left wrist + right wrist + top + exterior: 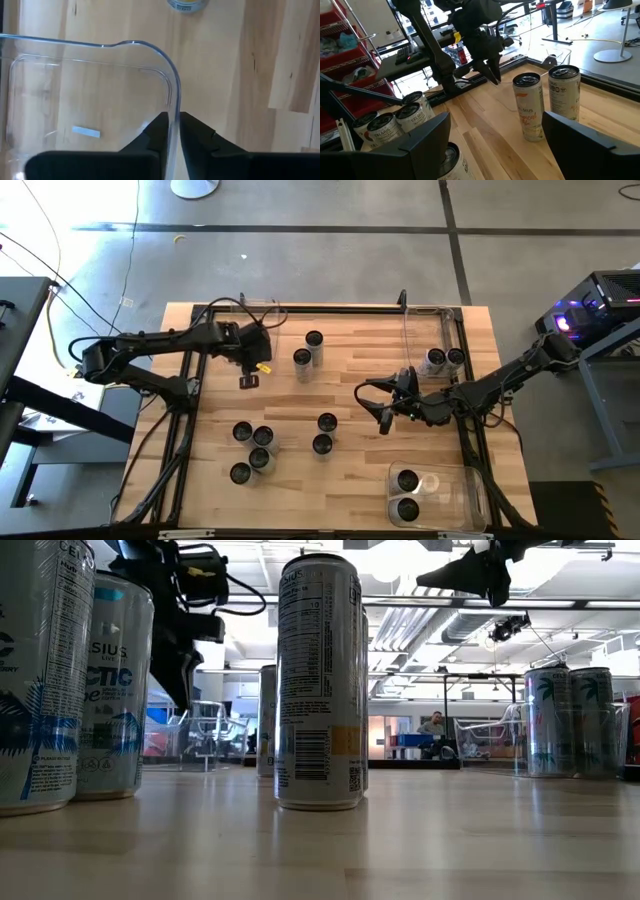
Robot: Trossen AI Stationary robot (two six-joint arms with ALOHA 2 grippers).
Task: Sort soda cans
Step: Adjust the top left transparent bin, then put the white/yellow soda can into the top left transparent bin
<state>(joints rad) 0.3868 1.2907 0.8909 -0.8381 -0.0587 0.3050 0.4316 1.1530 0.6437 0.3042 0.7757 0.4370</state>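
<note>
Jaws of the left gripper (171,131) pinch a clear bin's (167,75) wall; right gripper (383,402) gapes wide.

You only get the bottom of one soda can (187,5) past the clear bin (172,95); the rest's cropped.

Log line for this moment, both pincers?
left pincer: straddling bin rim | right pincer: open, empty, mid-table | cans: standing

Table centre (350,395) not bare: two cans there (more (252,448) crowd left-front).
</note>
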